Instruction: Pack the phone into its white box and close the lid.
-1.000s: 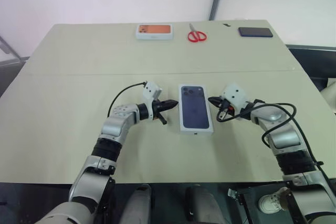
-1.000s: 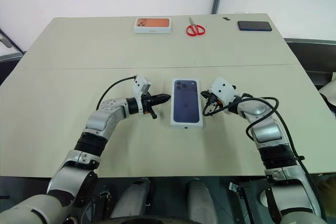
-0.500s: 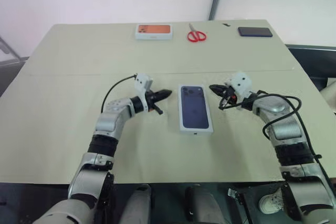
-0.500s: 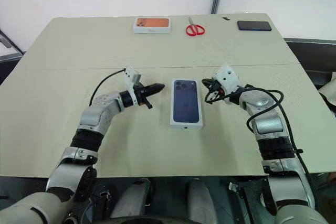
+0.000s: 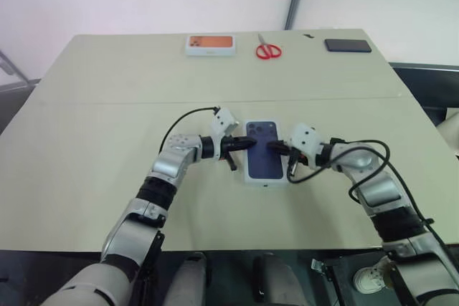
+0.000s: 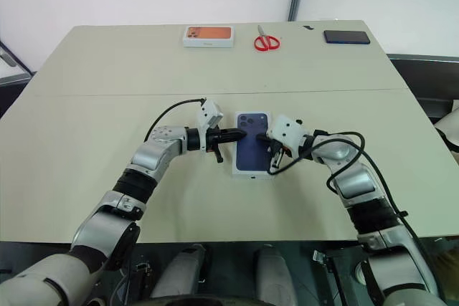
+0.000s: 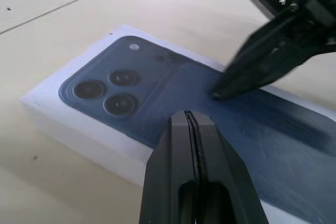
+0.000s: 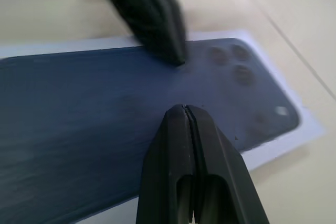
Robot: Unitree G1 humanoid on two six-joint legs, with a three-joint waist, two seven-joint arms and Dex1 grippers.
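The lid (image 5: 266,167), white with a dark blue phone printed on top, lies flat at the middle of the table. The phone and the white box are hidden from view. My left gripper (image 5: 250,143) is shut and reaches in from the left, its tip over the lid's camera end. From the right comes my right gripper (image 5: 273,146), also shut, with its tip on the lid top close to the left one. In the left wrist view the shut left gripper (image 7: 189,117) rests over the print and the right gripper (image 7: 217,95) touches the lid (image 7: 131,85).
Along the far edge of the table lie a white box with an orange picture (image 5: 211,43), red scissors (image 5: 269,49) and a black phone (image 5: 348,45). Bare tabletop surrounds the lid on all sides.
Both grippers have swung inward from beside the lid onto its top, and their tips now nearly meet there. The lid has sunk a little.
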